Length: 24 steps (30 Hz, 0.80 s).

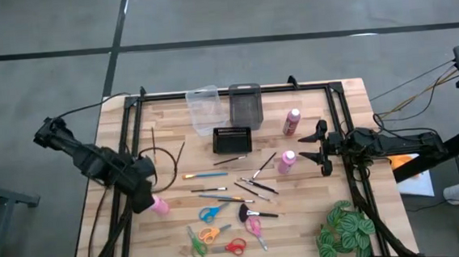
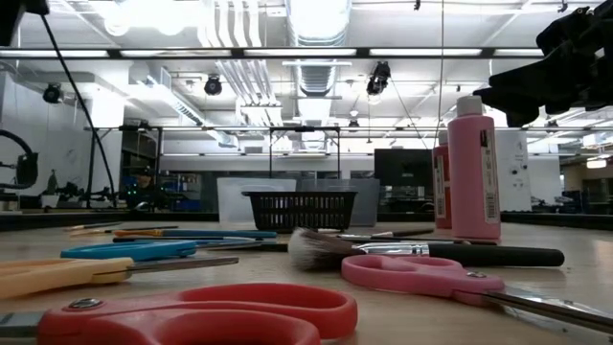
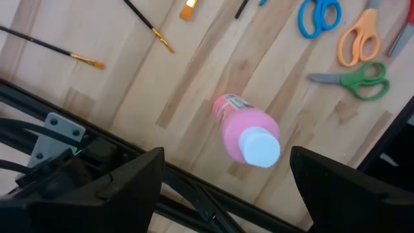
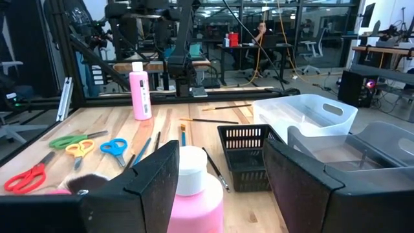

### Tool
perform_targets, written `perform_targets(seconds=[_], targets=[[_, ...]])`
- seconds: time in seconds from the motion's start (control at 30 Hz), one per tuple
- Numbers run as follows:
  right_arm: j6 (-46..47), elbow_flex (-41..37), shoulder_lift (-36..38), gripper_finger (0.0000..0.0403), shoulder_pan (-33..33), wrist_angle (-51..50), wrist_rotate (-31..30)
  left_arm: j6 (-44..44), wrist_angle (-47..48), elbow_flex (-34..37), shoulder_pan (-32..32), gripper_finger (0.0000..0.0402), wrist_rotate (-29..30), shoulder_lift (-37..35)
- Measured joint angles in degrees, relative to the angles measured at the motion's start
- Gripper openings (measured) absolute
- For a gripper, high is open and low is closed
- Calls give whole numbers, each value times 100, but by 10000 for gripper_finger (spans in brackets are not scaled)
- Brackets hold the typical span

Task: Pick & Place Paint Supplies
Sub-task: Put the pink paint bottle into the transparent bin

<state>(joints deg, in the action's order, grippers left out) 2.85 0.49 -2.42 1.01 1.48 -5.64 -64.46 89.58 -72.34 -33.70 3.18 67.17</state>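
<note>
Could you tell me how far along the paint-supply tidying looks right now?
Nothing looks put away: brushes and scissors lie loose on the table. In hand: the open left gripper sits over one upright pink bottle, and the open right gripper stops just short of another, neither gripped. A third bottle remains.

Paint supplies spread over the wooden bench.
Three pink bottles with white caps, all upright: one (image 1: 291,122) toward the far right, one (image 1: 285,162) just nearer the middle, one (image 3: 247,131) at the left edge beside the frame rail. Thin brushes scattered across the centre at mixed angles: a blue-handled one (image 1: 204,175), a dark-handled pair crossing (image 1: 259,185), a wide soft-bristled one (image 1: 256,214), two slim ones (image 1: 181,153) apart to the left. Scissors lying flat near the front edge: blue (image 1: 212,213), orange (image 1: 209,234), green (image 1: 198,246), red (image 1: 234,246), pink (image 1: 255,228).
</note>
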Motion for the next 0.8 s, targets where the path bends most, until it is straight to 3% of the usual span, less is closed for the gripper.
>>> perform_targets(seconds=[0.43, 0.8], targets=[[0, 0, 1, 221, 0, 0, -1, -184, -227, 10, -393, 336, 136, 760], [3, 2, 0, 221, 0, 0, -1, -611, -743, 533, -426, 336, 113, 299]])
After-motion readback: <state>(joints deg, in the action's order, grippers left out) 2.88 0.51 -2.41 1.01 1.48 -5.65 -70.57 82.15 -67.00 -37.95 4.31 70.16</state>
